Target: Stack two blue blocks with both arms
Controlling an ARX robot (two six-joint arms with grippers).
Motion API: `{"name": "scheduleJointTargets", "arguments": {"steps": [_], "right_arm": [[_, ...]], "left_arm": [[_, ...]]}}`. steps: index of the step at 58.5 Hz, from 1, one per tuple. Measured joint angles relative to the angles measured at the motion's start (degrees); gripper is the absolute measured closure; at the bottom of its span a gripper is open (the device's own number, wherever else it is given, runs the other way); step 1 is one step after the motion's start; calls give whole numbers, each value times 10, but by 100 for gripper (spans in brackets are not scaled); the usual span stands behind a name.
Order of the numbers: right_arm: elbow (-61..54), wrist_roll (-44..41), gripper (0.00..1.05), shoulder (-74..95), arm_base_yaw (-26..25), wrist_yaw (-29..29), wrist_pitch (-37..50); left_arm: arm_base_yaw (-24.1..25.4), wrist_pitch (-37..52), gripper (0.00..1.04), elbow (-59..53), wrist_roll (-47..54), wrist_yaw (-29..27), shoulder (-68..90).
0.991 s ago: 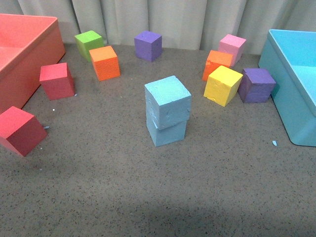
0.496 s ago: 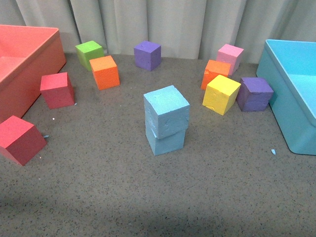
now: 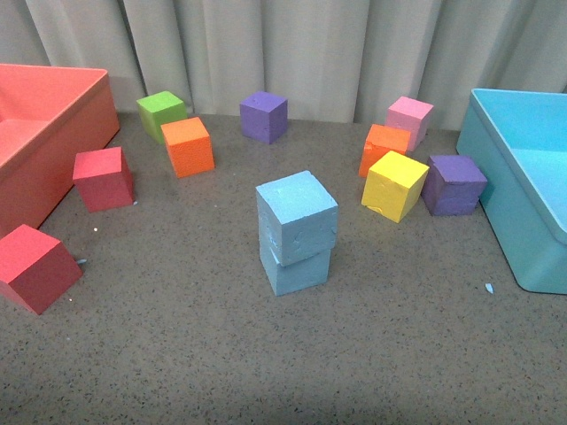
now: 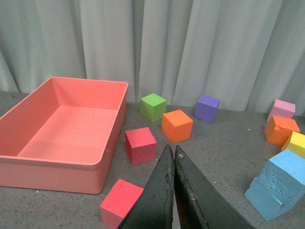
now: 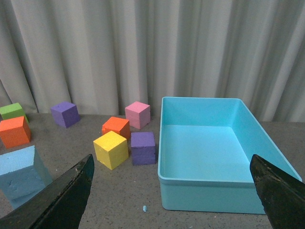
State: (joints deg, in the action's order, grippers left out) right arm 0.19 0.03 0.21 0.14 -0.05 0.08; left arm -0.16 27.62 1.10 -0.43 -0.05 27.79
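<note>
Two light blue blocks stand stacked in the middle of the table: the upper block (image 3: 297,215) sits slightly twisted on the lower block (image 3: 297,268). No arm shows in the front view. The stack (image 4: 280,184) appears at the edge of the left wrist view, well apart from my left gripper (image 4: 171,153), whose jaws are pressed together with nothing between them. In the right wrist view the upper blue block (image 5: 21,174) shows beside one finger (image 5: 66,198) of my right gripper (image 5: 172,167), which is wide open and holds nothing.
A salmon-red bin (image 3: 40,133) stands at the left, a cyan bin (image 3: 523,186) at the right. Loose cubes lie around: two red (image 3: 104,177) (image 3: 35,266), green (image 3: 161,113), two orange (image 3: 188,146) (image 3: 384,146), two purple (image 3: 263,116) (image 3: 454,184), pink (image 3: 409,119), yellow (image 3: 394,184). A curtain hangs behind.
The front view has shifted: everything on the table sits slightly lower in the frame than a second ago, with more curtain showing. The stacked blue blocks stay together.
</note>
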Motion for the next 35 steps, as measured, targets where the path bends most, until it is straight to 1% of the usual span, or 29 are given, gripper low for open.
{"name": "scheduleJointTargets", "arguments": {"steps": [18,35], "right_arm": [[0,0,9,0,0,0,0],[0,0,9,0,0,0,0]], "left_arm": [[0,-80,101,0,0,0,-83],[0,-136,101,0,0,0,-140]]}}
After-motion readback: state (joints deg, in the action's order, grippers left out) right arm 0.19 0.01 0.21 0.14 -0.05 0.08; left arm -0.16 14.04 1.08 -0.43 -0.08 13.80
